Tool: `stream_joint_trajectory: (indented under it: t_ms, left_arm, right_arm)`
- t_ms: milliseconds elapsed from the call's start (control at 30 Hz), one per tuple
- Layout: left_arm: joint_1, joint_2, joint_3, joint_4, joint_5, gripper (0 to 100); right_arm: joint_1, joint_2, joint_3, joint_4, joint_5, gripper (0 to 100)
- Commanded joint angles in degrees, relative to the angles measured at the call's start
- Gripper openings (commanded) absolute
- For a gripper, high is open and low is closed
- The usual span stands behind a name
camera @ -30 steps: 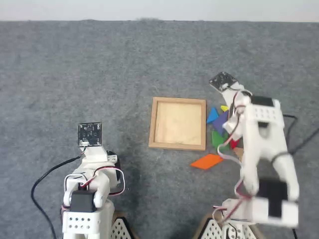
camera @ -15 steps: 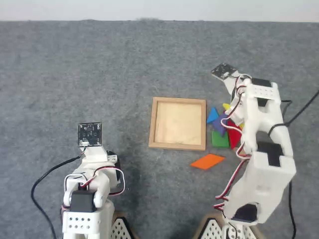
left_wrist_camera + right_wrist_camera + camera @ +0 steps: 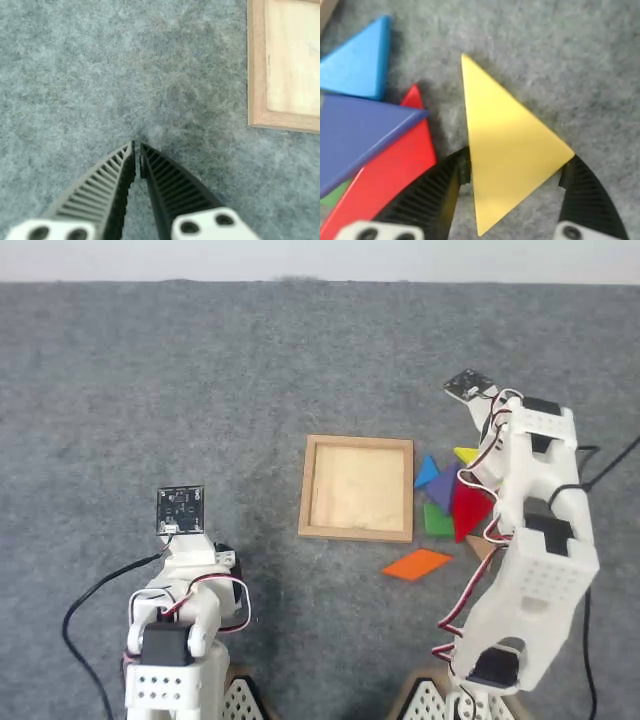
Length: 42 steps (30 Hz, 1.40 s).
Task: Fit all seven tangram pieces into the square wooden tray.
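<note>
The square wooden tray (image 3: 357, 534) lies mid-table with nothing in it; its corner (image 3: 256, 75) is seen from the left wrist. Right of it sit a blue triangle (image 3: 426, 471), a purple piece (image 3: 443, 490), a red triangle (image 3: 468, 508), a green piece (image 3: 436, 521), an orange parallelogram (image 3: 416, 563) and a yellow triangle (image 3: 466, 454). My right gripper (image 3: 515, 167) is open, its fingers straddling the yellow triangle (image 3: 505, 150), close to both edges. The blue triangle (image 3: 362, 62), purple piece (image 3: 355, 135) and red triangle (image 3: 390, 175) lie beside it. My left gripper (image 3: 136, 147) is shut over bare carpet, left of the tray.
Grey carpet covers the table. The right arm (image 3: 530, 490) stands over the right side of the piece pile. The left arm (image 3: 185, 585) sits at the near left. A tan piece (image 3: 482, 545) peeks out beside the right arm.
The right arm has swung to the right and away, uncovering the red and purple pieces, and its gripper now sits at the yellow triangle. The left arm has kept still.
</note>
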Motion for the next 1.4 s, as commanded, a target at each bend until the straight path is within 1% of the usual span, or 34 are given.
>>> stream_joint_trajectory:
  t_ms: [0, 100, 133, 267, 433, 567, 633, 800, 967, 1033, 1167, 1367]
  left_arm:
    - [-0.4, -1.1, -0.7, 0.3, -0.9, 1]
    - [-0.4, -1.1, -0.7, 0.3, -0.9, 1]
    - [-0.4, -1.1, -0.7, 0.3, -0.9, 1]
    - [-0.4, -1.1, -0.7, 0.3, -0.9, 1]
    - [-0.4, -1.1, -0.7, 0.3, -0.9, 1]
    - [-0.4, -1.1, -0.7, 0.3, -0.9, 1]
    - [-0.4, -1.1, -0.7, 0.3, -0.9, 1]
    - [-0.4, -1.1, -0.7, 0.3, -0.9, 1]
    - [-0.4, -1.1, -0.7, 0.3, -0.9, 1]
    - [-0.4, -1.1, -0.7, 0.3, -0.9, 1]
    - [-0.4, -1.1, -0.7, 0.3, -0.9, 1]
    - [-0.4, -1.1, -0.7, 0.3, -0.9, 1]
  right_arm:
    - [0.9, 1.2, -6.2, 1.6, 0.6, 33.0]
    - [0.3, 1.4, -8.0, 1.7, 1.1, 36.8]
    - [-0.2, 1.4, -8.4, 1.7, 2.5, 37.1]
    - [-1.3, 1.4, -8.9, 1.0, 6.1, 37.0]
    - [-0.8, 1.9, -12.5, 1.3, 6.3, 37.0]
    - [-1.5, 2.2, -12.1, 1.5, 13.7, 36.9]
    - [-1.8, 3.0, -11.5, 1.6, 15.2, 36.9]
    - [0.7, 6.8, -11.8, 0.9, 15.6, 36.9]
    - [2.2, 11.6, -15.4, 1.7, 15.2, 36.8]
    - [2.7, 12.3, -16.4, 2.7, 12.9, 36.6]
    - [4.4, 12.4, -16.8, 2.9, 8.1, 32.1]
    - [4.5, 12.7, -16.6, 2.9, 9.8, 31.2]
